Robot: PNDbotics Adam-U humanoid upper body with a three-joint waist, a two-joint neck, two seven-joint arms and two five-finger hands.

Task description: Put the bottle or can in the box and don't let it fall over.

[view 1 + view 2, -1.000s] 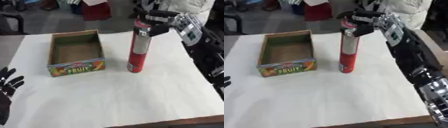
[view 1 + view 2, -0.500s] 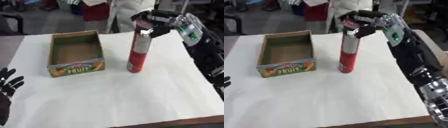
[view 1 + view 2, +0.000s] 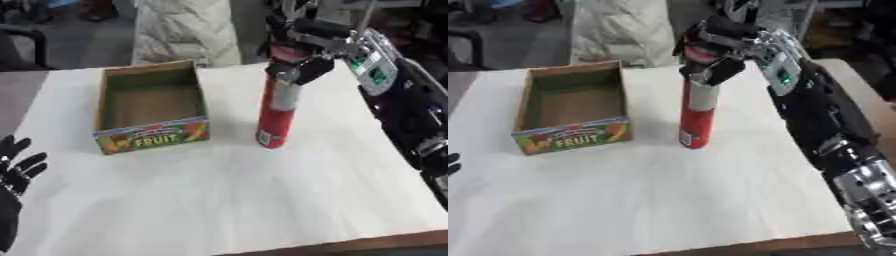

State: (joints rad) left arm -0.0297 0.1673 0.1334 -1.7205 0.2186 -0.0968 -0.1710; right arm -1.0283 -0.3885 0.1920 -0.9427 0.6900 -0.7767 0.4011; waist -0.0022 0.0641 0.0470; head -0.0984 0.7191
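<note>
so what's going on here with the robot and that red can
The right robot hand has its fingers curled round the top of a tall red can, which stands upright on the white table. An open cardboard fruit box sits to the can's left with nothing in it. The can is not in the box yet. The left robot hand rests open at the lower left corner.

One tall red can [image 3: 275, 112], one cardboard box [image 3: 150, 109], two hands.
</note>
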